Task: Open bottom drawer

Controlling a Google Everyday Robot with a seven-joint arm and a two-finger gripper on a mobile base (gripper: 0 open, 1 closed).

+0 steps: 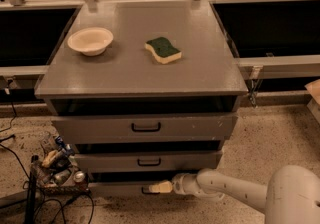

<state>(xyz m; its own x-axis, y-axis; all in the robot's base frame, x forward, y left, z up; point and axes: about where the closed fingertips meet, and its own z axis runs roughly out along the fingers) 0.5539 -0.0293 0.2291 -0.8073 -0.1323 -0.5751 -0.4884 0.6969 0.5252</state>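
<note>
The bottom drawer [117, 188] is the lowest, shortest grey front of the grey cabinet, near the floor. Its small black loop handle [146, 191] shows just left of my gripper. My gripper [160, 187], with cream-coloured fingers, is at the drawer front, right against the handle. The white arm [235, 193] reaches in from the lower right. The drawer front sits about level with the middle drawer [145, 161] above it.
The top drawer [145, 127] is the tallest front. On the cabinet top lie a cream bowl [90, 41] and a green-and-yellow sponge [163, 50]. Cables and clutter [55, 165] sit on the speckled floor left of the cabinet. Dark recessed shelves flank it.
</note>
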